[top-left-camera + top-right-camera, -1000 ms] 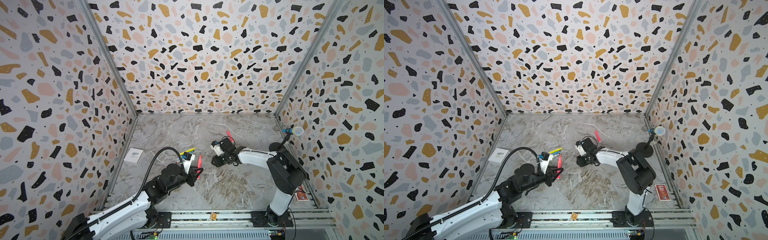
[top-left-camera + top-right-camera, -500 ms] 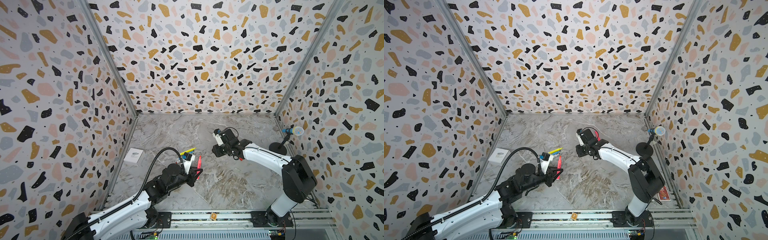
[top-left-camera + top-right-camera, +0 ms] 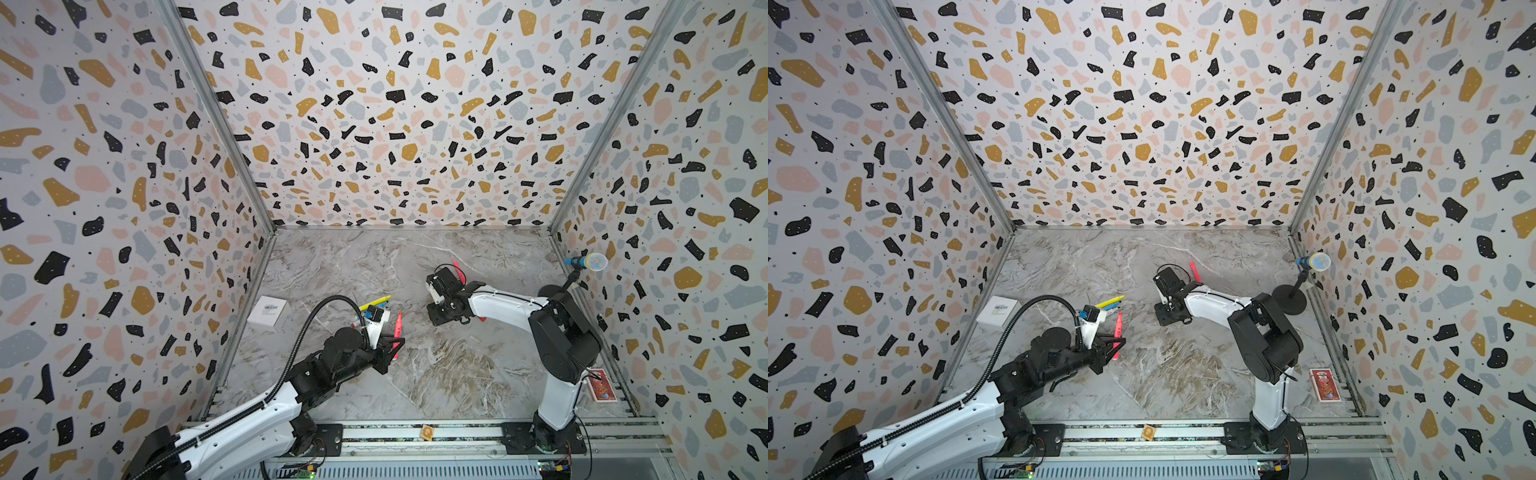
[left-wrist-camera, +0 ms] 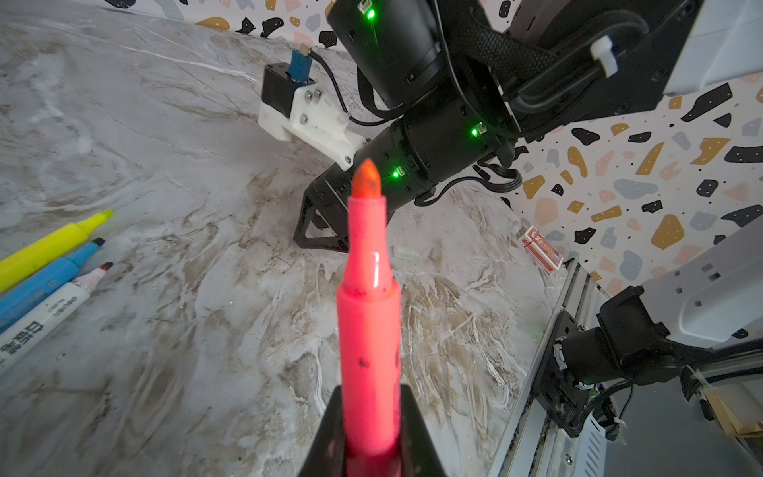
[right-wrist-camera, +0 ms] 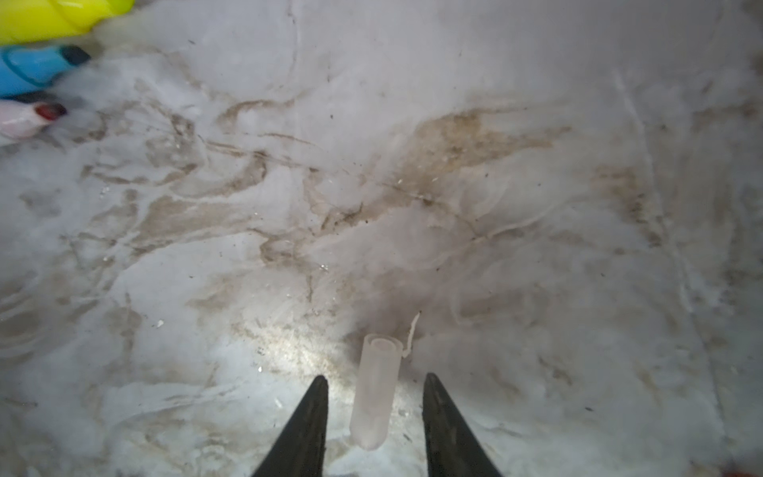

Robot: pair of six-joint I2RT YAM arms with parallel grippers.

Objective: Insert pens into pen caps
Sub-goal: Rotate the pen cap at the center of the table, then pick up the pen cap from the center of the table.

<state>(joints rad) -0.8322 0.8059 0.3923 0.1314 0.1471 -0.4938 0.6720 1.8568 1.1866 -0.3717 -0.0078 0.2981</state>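
Your right pincer was stretched farther out half a second ago, toward the second pink pen. Now it has come back and stands low on the desk, well apart from the yellow pen, on the side of the right arm. In the right wrist view a clear cap lies on the desk between its two fingers, with the open mouth pointing away from the wrist. The jaws stand partly open, a gap shows on each side of the cap, and they hold nothing yet. In both top views the cap is hidden under this pincer. Your left pincer has not moved in the last second. It is closed tightly on the pink pen, just beside the yellow pen, and the bare orange tip points away from the wrist. The blue pen and the white pen lie side by side next to the yellow pen, all with bare tips. I judge that the approach is finished and that grasping the cap is now the step in hand; no pen that I can see has a cap yet. Close gently, because the cap is round and light and may roll or slip out of the jaws.
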